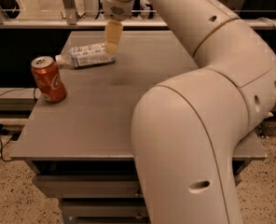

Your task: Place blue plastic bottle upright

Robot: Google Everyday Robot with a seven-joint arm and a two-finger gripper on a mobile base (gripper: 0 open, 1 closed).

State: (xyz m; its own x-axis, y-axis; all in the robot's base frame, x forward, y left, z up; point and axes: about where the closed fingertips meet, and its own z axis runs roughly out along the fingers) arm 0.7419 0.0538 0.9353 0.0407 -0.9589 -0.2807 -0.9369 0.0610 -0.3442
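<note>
The blue plastic bottle lies on its side at the far left of the grey table. Its white cap points left and its white-blue label faces up. My gripper hangs from above right at the bottle's right end, just over it or touching it; I cannot tell which. It holds nothing that I can see. My arm's large white links fill the right half of the view and hide that side of the table.
A red soda can stands upright near the table's left edge, in front of the bottle. A rail with metal posts runs behind the table. Drawers sit under the tabletop.
</note>
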